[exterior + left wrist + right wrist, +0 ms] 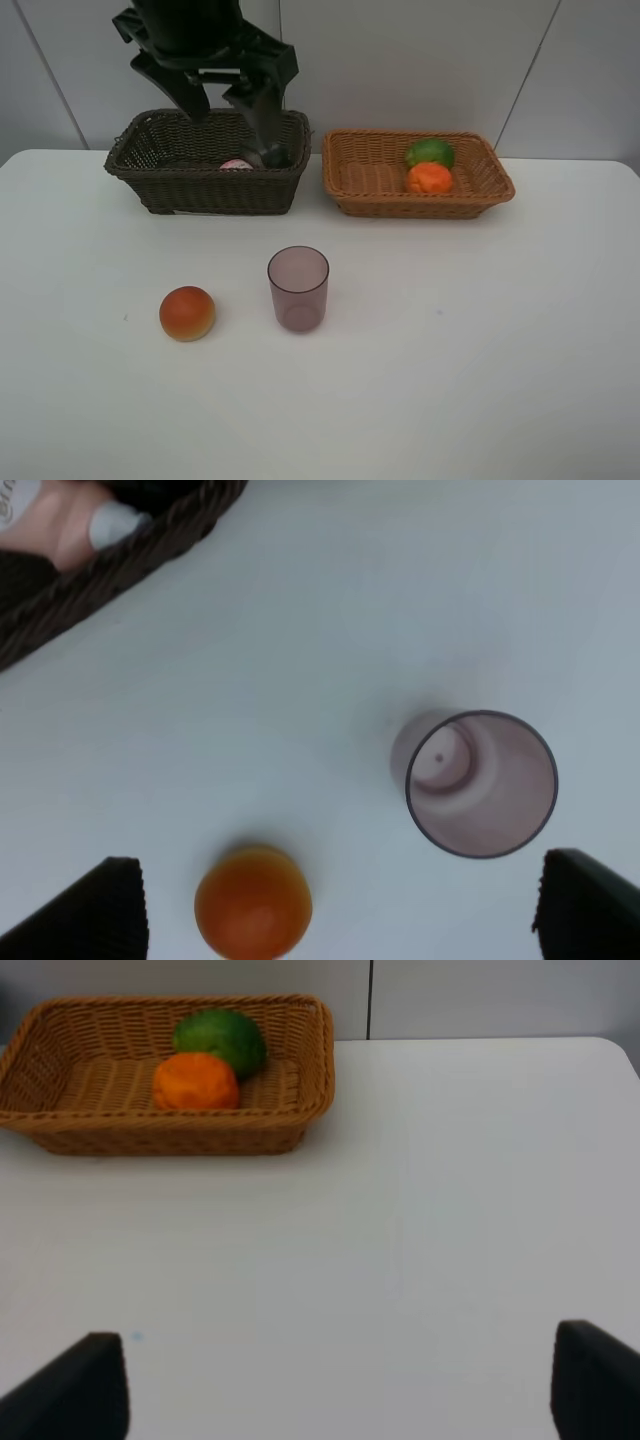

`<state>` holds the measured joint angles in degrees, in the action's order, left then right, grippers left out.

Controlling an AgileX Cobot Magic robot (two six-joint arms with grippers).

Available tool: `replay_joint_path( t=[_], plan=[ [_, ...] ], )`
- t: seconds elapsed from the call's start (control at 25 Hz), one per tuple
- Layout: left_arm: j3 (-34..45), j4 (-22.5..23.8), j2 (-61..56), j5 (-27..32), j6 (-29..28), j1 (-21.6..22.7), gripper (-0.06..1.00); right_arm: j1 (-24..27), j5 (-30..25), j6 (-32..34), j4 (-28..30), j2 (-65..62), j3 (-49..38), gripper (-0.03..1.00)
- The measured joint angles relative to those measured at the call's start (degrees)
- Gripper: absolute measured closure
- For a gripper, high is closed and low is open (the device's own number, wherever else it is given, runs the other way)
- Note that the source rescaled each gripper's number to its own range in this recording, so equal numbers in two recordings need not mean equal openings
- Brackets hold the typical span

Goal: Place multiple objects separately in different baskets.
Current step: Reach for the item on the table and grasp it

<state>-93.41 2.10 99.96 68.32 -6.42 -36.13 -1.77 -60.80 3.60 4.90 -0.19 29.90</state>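
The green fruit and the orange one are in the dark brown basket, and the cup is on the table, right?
No. The high view shows the green fruit and the orange one in the light tan basket. The cup is on the table.

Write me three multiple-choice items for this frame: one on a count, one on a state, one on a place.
1. How many items stand on the bare table?
A) one B) two C) four
2. How does the purple cup stand?
A) upright and empty B) tipped on its side C) upside down
3. Where is the green fruit?
A) on the table B) in the tan basket C) inside the purple cup

Key:
1 B: only the cup and the red-orange fruit are there.
2 A: its mouth faces up, and the left wrist view shows its bare bottom.
3 B: it lies beside the tangerine in that basket.
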Motion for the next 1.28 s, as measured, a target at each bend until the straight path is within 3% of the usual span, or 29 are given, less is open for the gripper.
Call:
replay_joint_path(
  t=[0.48,0.84,1.28],
  plan=[
    [4.63,-0.57,4.65,-4.00,-0.05,-4.53,-0.05,0.00,0.00,0.00,0.00,0.00,0.00,0.03],
    [4.82,3.17,9.41,-4.76,-0.05,-4.73,-0.05,0.00,0.00,0.00,0.00,0.00,0.00,0.03],
    [4.82,3.72,12.57,-6.91,0.48,-6.05,-0.05,0.00,0.00,0.00,0.00,0.00,0.00,0.03]
  ],
)
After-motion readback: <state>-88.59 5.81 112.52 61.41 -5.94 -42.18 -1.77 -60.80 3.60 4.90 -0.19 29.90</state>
